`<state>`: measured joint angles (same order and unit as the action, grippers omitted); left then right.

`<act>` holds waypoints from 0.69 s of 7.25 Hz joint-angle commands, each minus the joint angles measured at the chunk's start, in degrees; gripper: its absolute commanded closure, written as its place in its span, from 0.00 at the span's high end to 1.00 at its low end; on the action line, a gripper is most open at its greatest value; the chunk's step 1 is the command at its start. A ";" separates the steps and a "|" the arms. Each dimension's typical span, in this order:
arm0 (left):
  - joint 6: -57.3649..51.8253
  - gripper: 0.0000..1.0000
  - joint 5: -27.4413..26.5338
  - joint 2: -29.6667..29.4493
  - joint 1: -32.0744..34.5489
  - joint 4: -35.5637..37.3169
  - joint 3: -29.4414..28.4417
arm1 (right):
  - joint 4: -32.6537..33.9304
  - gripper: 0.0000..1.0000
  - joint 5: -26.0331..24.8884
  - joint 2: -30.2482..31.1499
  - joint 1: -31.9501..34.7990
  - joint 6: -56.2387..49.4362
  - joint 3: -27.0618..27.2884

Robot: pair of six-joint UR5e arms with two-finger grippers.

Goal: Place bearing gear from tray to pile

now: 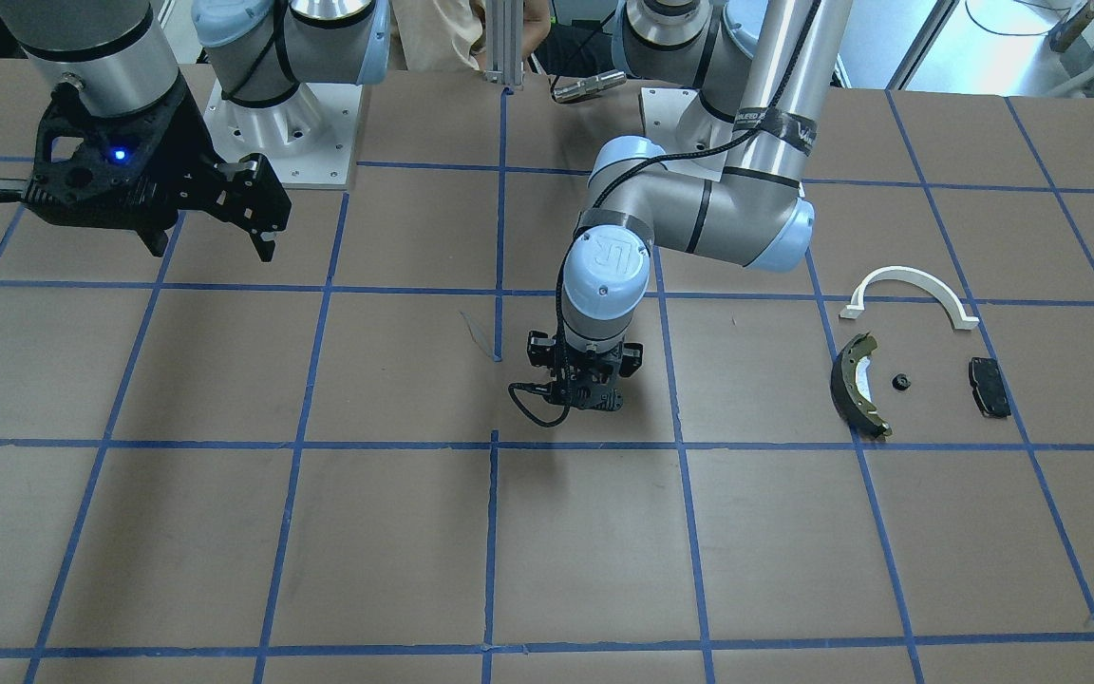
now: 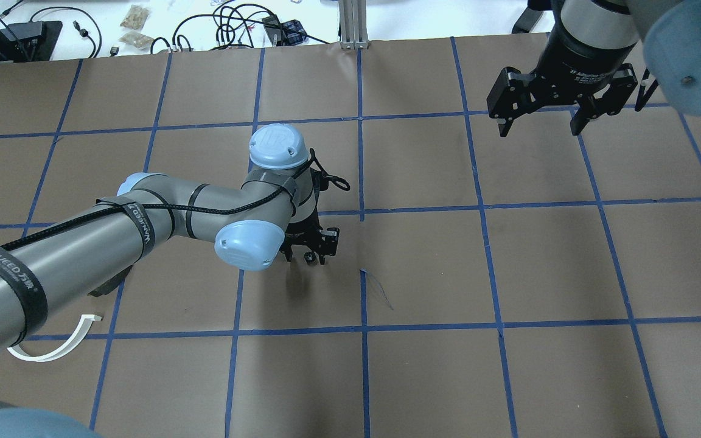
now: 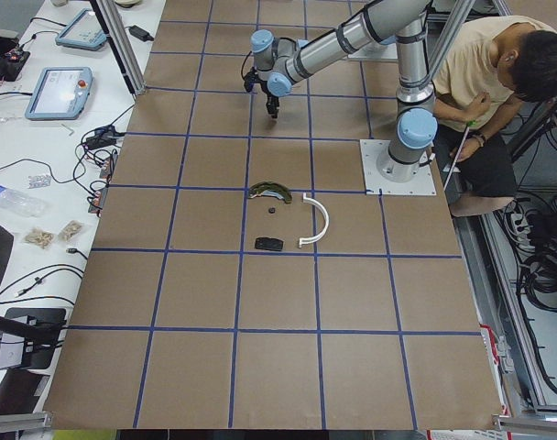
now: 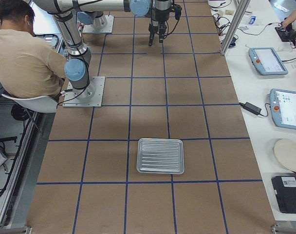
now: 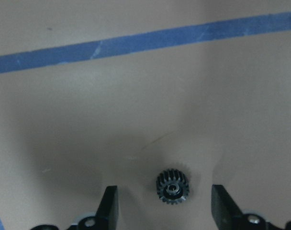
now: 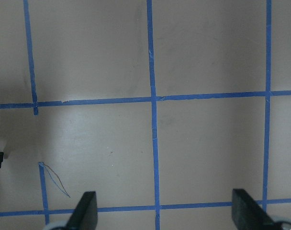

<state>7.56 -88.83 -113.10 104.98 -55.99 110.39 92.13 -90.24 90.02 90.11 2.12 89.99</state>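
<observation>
The silver left arm has pale-blue caps, black tool, seemingly lettered straps.

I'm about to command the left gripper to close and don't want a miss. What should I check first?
1. Gear sits inside the left gripper: ok.
2. Left gripper open: ok.
3. Gear flat on the table, bore up: ok.
4. Left gripper low enough to catch it: cannot tell.
5. Right gripper open, empty, well apart: ok.
6. Bare table at the pile, beside the brake shoe and pad: ok.
</observation>
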 commanded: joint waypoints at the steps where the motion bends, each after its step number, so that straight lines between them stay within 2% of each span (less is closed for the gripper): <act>1: 0.09 0.13 0.06 -0.19 -0.04 0.00 -0.18 | 0.16 1.00 0.15 0.33 -0.02 -0.01 0.10; 2: 0.09 0.00 0.06 -0.19 -0.21 -0.09 -0.35 | 0.16 1.00 -0.29 0.33 0.06 -0.09 0.10; 4: 0.79 0.00 0.06 0.59 -1.00 -0.09 -1.14 | 0.33 1.00 0.23 0.33 0.06 -0.01 0.10; 5: 0.53 0.00 -0.20 1.55 -2.92 -1.48 -3.84 | 0.42 1.00 0.32 0.33 -0.02 -0.01 0.02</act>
<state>8.22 -88.83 -112.46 103.66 -56.42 108.75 92.46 -90.07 90.35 90.16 2.10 90.07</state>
